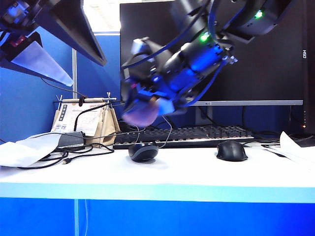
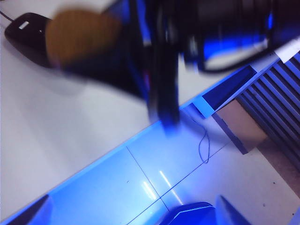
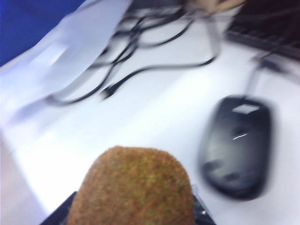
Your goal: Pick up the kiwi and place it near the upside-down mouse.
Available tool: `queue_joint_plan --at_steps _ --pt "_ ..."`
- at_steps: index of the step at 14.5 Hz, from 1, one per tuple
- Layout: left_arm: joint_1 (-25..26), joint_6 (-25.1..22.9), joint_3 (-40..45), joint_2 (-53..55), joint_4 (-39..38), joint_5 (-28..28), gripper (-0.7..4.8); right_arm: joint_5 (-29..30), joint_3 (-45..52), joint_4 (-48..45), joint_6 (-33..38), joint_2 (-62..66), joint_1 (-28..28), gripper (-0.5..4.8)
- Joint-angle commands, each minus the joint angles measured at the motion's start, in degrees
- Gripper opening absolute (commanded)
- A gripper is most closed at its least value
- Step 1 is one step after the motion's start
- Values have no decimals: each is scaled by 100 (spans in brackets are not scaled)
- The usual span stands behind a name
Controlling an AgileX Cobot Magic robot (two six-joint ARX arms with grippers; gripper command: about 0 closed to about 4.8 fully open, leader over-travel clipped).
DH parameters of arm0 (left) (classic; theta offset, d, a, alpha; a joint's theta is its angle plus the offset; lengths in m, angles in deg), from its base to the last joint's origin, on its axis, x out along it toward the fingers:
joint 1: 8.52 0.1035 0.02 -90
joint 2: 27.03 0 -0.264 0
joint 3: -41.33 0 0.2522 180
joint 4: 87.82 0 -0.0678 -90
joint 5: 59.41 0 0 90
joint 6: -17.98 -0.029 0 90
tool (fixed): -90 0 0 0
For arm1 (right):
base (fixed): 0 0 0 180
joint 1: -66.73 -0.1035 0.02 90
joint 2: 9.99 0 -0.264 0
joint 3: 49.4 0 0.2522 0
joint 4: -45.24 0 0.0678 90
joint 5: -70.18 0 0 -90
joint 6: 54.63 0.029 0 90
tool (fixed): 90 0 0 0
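The tan-brown fuzzy kiwi (image 3: 133, 187) sits between the jaws of my right gripper (image 3: 132, 213), which is shut on it. In the exterior view that gripper (image 1: 147, 109) reaches across to the left of the middle and holds the blurred kiwi (image 1: 140, 116) in the air, above the upside-down mouse (image 1: 143, 151). This dark mouse with a grey band (image 3: 236, 145) lies on the white table, a pale label on its upturned side. My left gripper (image 1: 87, 73) hangs high at the upper left, open and empty (image 2: 133, 214). Its wrist view shows the kiwi (image 2: 79, 35) beside the mouse (image 2: 28, 30).
An all-black mouse (image 1: 232, 150) lies to the right. A keyboard (image 1: 184, 135) and a monitor (image 1: 266, 54) stand behind. Cables (image 1: 59, 156), loose paper (image 1: 27, 147) and a desk calendar (image 1: 86, 120) crowd the left. More paper (image 1: 295, 147) lies at the right edge.
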State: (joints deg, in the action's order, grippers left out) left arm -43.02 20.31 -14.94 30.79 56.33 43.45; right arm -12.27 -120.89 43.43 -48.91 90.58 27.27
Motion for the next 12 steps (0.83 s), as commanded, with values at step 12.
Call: queue_joint_plan --at_steps 12 --pt "-2 264 -31 -13 -61 348 479 -2 415 -1519 28 944 -267 252"
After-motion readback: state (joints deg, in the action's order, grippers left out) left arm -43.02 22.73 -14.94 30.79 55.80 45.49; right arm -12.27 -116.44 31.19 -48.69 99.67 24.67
